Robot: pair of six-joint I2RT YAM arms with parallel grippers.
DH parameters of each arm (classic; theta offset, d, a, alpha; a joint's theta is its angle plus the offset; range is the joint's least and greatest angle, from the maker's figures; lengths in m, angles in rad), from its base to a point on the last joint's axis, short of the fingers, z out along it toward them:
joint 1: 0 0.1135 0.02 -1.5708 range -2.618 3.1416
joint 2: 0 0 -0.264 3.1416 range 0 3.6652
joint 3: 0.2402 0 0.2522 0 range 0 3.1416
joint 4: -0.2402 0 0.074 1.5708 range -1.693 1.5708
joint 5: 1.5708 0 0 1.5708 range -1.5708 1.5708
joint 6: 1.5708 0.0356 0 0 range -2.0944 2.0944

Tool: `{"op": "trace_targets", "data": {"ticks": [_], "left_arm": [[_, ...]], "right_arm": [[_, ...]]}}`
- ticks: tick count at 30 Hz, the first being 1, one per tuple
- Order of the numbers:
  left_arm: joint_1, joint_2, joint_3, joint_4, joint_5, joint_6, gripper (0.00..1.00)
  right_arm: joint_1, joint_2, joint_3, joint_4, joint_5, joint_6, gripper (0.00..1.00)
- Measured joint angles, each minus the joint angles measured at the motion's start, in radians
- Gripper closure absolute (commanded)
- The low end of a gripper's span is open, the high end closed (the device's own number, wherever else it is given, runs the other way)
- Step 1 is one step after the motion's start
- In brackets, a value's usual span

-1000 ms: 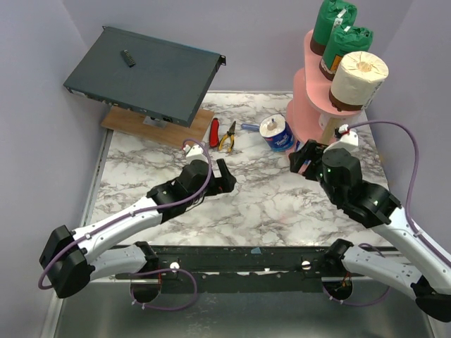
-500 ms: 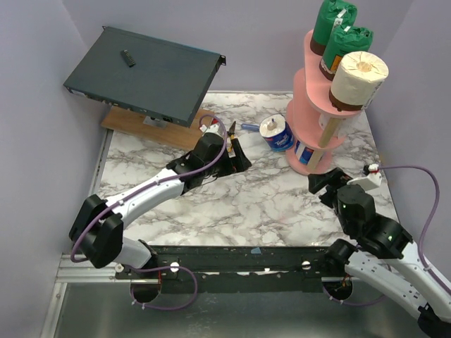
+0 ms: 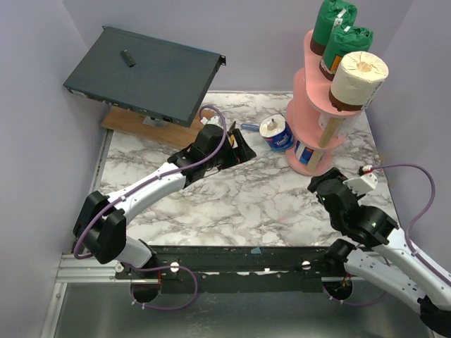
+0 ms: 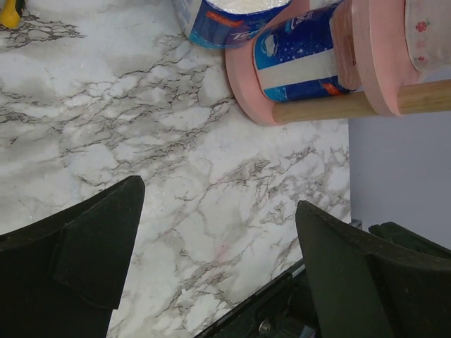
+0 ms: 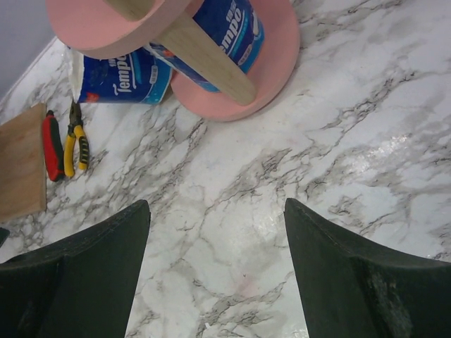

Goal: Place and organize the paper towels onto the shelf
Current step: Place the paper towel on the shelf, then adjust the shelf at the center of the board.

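Observation:
The pink shelf [image 3: 307, 113] stands at the back right. Two green-wrapped rolls [image 3: 342, 44] sit on its top tier, a white roll with a brown band [image 3: 358, 77] beside them, and a blue-and-white roll [image 5: 227, 29] on the bottom board [image 5: 276, 62]. Another blue-and-white roll [image 3: 277, 134] stands on the table left of the shelf; it also shows in the left wrist view [image 4: 225, 17] and the right wrist view [image 5: 120, 77]. My left gripper [image 3: 239, 149] is open and empty just left of that roll. My right gripper [image 3: 318, 184] is open and empty in front of the shelf.
A dark grey metal box [image 3: 141, 74] rests tilted on a wooden board [image 3: 134, 125] at the back left. Red and yellow-handled pliers [image 5: 74, 141] lie left of the loose roll, under my left gripper in the top view. Purple walls close in the table.
My left arm has reached up and right over the pliers toward the loose blue roll. My right arm has pulled back from the shelf toward the near right.

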Motion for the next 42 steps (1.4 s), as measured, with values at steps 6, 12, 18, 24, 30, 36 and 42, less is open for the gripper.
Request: {"op": "trace_targets", "data": {"ticks": [6,12,18,24,30,36,42], "left_arm": [[0.005,0.0,0.0,-0.006,0.001,-0.007,0.07],[0.028,0.033,0.025,-0.005,0.025,-0.012,0.07],[0.079,0.091,0.053,0.0,0.078,-0.025,0.08],[0.09,0.076,0.002,0.038,0.101,-0.043,0.09],[0.088,0.043,-0.066,0.047,0.109,-0.053,0.09],[0.088,-0.002,-0.103,0.045,0.109,-0.056,0.09],[0.088,-0.008,-0.103,0.041,0.109,-0.056,0.1]], "right_arm": [[0.0,0.034,-0.034,-0.023,0.04,0.082,0.19],[0.0,0.072,-0.059,-0.005,0.066,0.054,0.1],[0.0,0.013,-0.095,0.178,0.06,-0.19,0.16],[-0.001,-0.054,-0.086,0.464,0.063,-0.501,0.15],[-0.002,0.112,-0.02,0.659,0.108,-0.707,0.16],[-0.003,0.183,-0.021,0.844,0.175,-0.871,0.16],[-0.089,0.272,-0.016,0.946,0.183,-0.955,0.17]]}}
